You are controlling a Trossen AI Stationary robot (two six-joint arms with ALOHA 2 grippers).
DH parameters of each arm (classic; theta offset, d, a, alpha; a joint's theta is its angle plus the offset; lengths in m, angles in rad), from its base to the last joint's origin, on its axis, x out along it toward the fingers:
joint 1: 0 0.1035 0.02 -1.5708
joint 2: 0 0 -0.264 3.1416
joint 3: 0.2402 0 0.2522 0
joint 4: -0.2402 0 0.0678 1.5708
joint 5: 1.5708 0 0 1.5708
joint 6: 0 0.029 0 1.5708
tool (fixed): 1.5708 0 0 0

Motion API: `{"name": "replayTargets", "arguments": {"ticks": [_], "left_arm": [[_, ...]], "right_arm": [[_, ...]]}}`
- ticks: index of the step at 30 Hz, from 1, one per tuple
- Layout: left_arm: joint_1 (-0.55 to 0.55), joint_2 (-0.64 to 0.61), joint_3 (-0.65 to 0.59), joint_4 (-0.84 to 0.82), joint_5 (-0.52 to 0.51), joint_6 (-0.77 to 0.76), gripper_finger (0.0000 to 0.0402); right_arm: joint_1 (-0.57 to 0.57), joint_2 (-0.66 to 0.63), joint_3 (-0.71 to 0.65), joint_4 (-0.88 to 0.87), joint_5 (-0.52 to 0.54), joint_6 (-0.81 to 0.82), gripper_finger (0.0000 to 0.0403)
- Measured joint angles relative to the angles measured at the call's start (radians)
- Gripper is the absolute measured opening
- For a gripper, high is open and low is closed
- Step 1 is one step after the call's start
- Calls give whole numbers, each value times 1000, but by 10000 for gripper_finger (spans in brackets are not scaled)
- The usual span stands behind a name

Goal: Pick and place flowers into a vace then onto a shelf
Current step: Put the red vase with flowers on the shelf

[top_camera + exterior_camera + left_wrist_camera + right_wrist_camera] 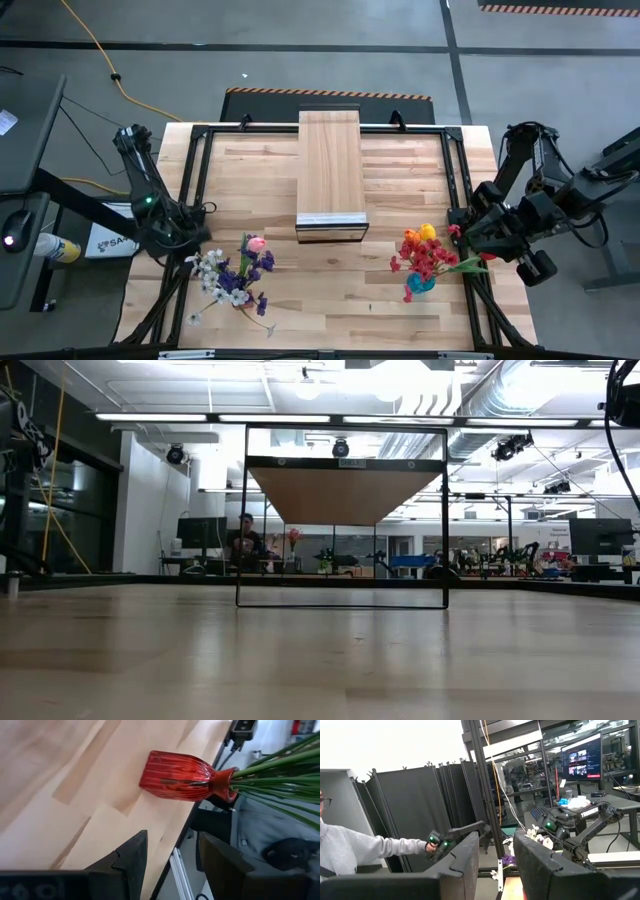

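Left gripper [172, 837] low by the left edge of the pale slatted wooden tabletop [300, 320], fingers spread with nothing between them. Just ahead of it, standing upright on the wood: a red ribbed glass vase [182, 776], mouth facing up, green stems rising out of it. Seen from above, a loose bunch of purple, white and pink artificial flowers [235, 275] just beside this gripper, on the near left part of the table.

Right gripper [496, 837] at the right edge, raised and facing level across the table, fingers apart with only the room showing through the gap. Close beside it, a bunch of red, orange and yellow artificial tulips [425, 255] standing in a small blue vase [420, 284], near the black frame rail [458, 180] on that side.

In the middle, running from the far edge inward: the long narrow raised shelf of pale wood planks [330, 160], metallic strip at its near end, top bare. Open wood on both flanks of the shelf and across the near centre between the two bunches.
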Motion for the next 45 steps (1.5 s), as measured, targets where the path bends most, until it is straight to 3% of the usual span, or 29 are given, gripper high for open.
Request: {"name": "replayTargets", "arguments": {"ticks": [9,15,24,45], "left_arm": [[0,1,-104,173,-9,23,211],[0,29,-138,283,-74,107,211],[0,40,-143,269,-170,196,211],[0,40,-143,270,-163,195,211]], "right_arm": [[0,0,0,0,1,0,114],[0,0,0,1,1,-1,114],[0,0,0,23,2,-4,114],[0,0,1,40,2,-27,114]]}}
